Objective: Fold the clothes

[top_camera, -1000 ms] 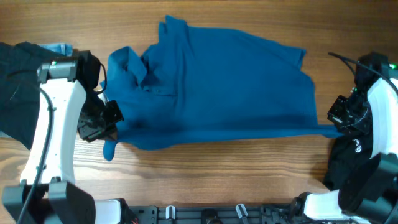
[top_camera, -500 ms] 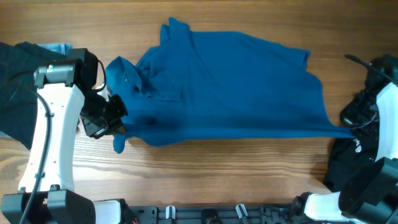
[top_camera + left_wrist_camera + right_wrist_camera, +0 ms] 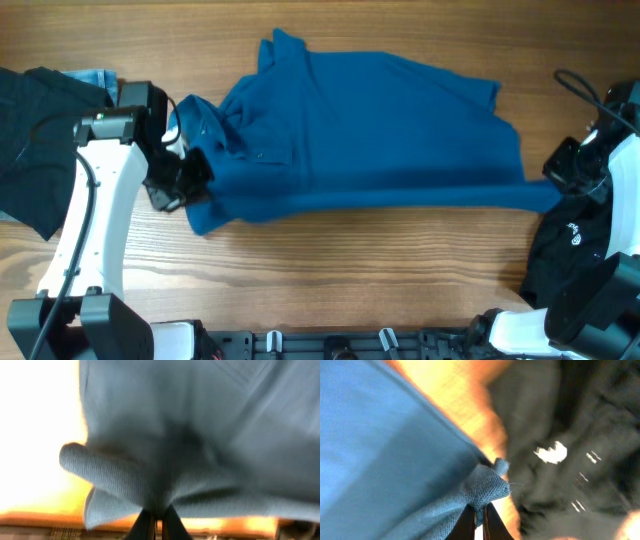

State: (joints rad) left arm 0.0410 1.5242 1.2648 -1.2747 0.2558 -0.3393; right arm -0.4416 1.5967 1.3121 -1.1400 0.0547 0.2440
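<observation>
Overhead, the blue shirt (image 3: 370,130) lay across the wooden surface (image 3: 350,270), its near hem stretched between the left claw (image 3: 190,183) at 9 o'clock and the right claw (image 3: 548,187) at 3. Left wrist: the claw (image 3: 156,521) pinched bunched shirt cloth. Right wrist: the claw (image 3: 478,517) pinched a shirt corner beside a black garment (image 3: 560,420).

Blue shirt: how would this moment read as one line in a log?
left tool: shut on teal shirt, collar end | right tool: shut on hem corner | shirt: stretched between both
</observation>
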